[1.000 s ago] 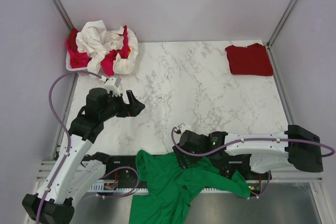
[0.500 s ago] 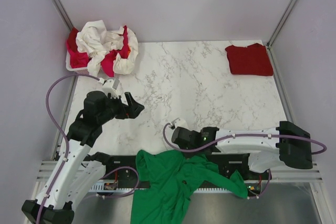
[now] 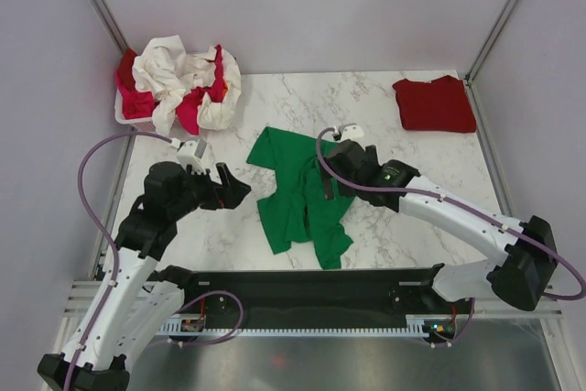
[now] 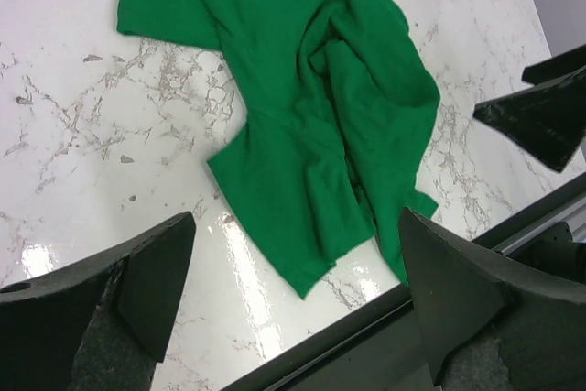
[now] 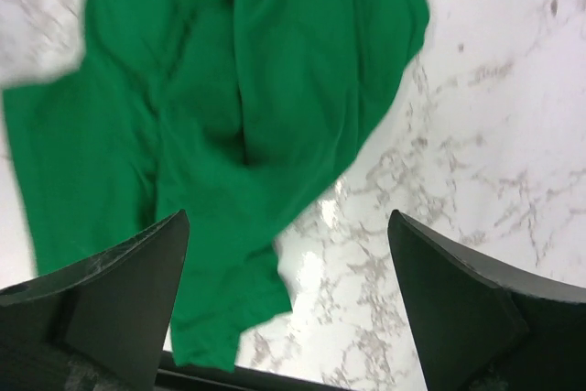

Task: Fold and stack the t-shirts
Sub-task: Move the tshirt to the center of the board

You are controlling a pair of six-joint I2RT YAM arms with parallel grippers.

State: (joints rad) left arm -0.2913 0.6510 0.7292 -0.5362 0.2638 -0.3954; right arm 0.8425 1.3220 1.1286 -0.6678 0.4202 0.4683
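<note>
A bright green t-shirt (image 3: 295, 203) lies crumpled and unfolded near the middle of the marble tabletop (image 3: 439, 157), one sleeve spread toward the far left and its lower hem bunched toward the near edge. The right arm (image 3: 458, 217) reaches in from the near right corner, and the right jaws hang well above the shirt's right side, spread wide with nothing between them; the right wrist view shows only green cloth (image 5: 229, 70) and marble between the two dark fingers (image 5: 119, 272). The left arm (image 3: 137, 235) holds the left jaws beside the shirt's left edge, apart from it, equally wide open and empty, the fingers (image 4: 137, 272) framing the garment (image 4: 302, 107). A dark red t-shirt (image 3: 435, 104) lies folded flat at the far right corner. At the far left, a cream-white t-shirt (image 3: 169, 66) and a pinkish red t-shirt (image 3: 189, 112) are heaped in a white basket (image 3: 122, 116).
</note>
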